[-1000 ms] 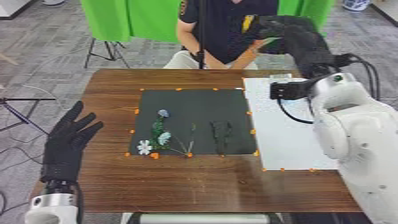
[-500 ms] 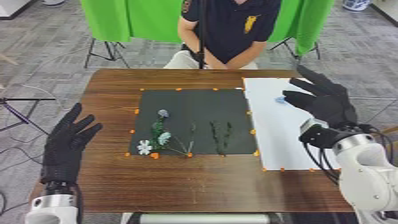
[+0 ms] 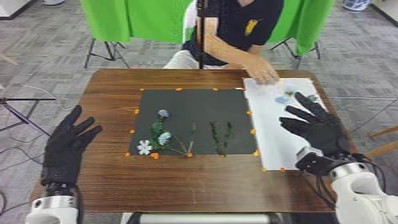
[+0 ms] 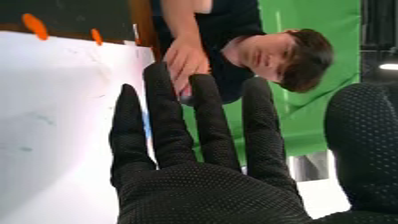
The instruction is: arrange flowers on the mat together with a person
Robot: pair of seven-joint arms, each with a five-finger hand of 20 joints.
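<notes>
Over the white sheet (image 3: 266, 125), right hand (image 3: 322, 134) open, empty; left hand (image 3: 64, 150) likewise, left of dark mat (image 3: 187, 105); person's hand (image 3: 260, 70) at sheet's far end, yellow emblem (image 3: 251, 24) on shirt (image 3: 233, 31).

Green cloth (image 3: 133, 22), grey carpet (image 3: 44, 60)

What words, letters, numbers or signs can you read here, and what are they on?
I can't read any words, letters or numbers here.
Person's dark shirt: a small gold mark on the chest, too small to tell what it says or shows.
Black mat: no writing that I can make out.
White sheet: no writing that I can make out.
</notes>
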